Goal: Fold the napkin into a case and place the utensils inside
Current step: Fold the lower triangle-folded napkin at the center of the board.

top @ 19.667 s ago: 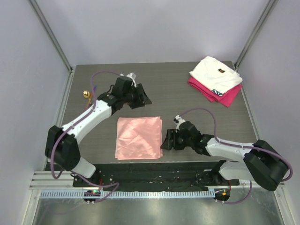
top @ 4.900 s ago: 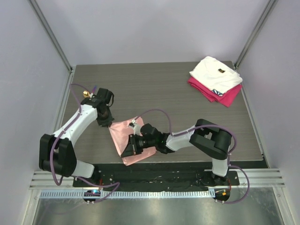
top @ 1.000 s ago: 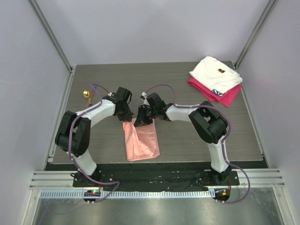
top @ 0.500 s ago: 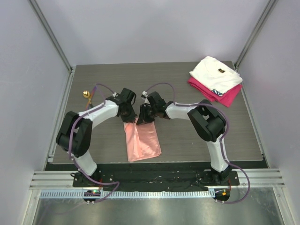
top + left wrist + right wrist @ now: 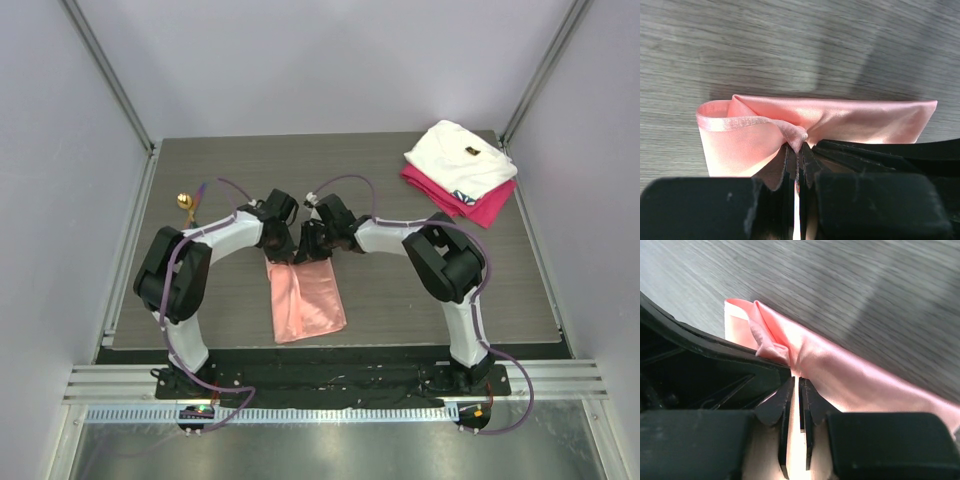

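left gripper neared right gripper, both pinching napkin (far edge).

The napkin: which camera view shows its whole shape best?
The top external view: only there does the whole napkin show, as a broad, partly folded piece. The left wrist view shows only one end, bunched in the left gripper. The right wrist view shows a pinched fold at the right gripper.

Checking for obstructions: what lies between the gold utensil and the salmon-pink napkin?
In the top view, the left arm crosses that stretch; otherwise only bare table shows between the gold utensil and the napkin.
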